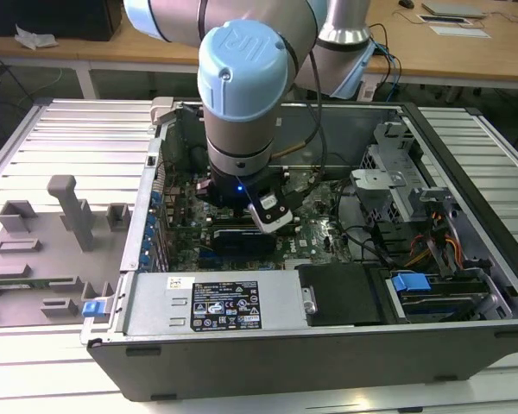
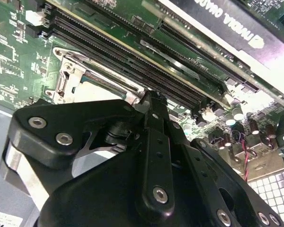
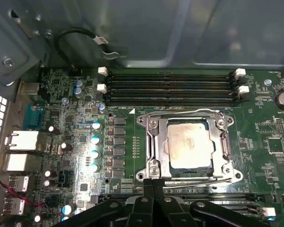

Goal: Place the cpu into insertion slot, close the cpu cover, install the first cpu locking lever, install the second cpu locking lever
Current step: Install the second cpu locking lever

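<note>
The jaws (image 3: 153, 185) are seen drawn together to a narrow tip with nothing held, set just beside the rim of the insertion slot (image 3: 150, 142). The cpu (image 3: 189, 144) is already seated there, framed by the closed cpu cover (image 3: 223, 142), with a thin wire locking lever (image 3: 199, 181) along the near edge. That lever is judged springy, slick and best pressed near its free end

Memory slots (image 3: 170, 87) flank the insertion slot (image 3: 189, 146), open above.
</note>
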`<state>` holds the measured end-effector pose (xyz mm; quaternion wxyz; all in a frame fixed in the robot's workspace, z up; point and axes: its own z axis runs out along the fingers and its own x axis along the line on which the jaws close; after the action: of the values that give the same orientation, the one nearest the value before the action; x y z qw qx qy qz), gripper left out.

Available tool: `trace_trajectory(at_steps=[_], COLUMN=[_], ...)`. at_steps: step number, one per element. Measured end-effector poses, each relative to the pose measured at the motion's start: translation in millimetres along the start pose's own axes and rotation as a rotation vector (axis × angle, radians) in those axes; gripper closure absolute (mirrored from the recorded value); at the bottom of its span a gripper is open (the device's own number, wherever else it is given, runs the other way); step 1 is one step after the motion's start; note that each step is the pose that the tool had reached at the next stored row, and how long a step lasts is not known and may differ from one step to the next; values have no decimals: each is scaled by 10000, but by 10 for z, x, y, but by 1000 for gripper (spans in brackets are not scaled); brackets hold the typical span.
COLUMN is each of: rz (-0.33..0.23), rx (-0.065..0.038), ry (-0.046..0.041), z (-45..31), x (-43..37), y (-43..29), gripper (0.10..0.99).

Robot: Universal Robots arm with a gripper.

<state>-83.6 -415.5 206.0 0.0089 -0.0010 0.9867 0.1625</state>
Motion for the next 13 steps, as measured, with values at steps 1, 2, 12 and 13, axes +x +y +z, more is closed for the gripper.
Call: trace_trajectory(at_steps=[1, 2, 12, 13], rz=[-8, -19, -36, -37], rx=[-38, -92, -235, -235], ry=[4, 7, 12, 12], z=[20, 37, 77, 80], x=[4, 9, 82, 85], y=[-7, -12, -5, -2], gripper=[980, 980, 980, 980])
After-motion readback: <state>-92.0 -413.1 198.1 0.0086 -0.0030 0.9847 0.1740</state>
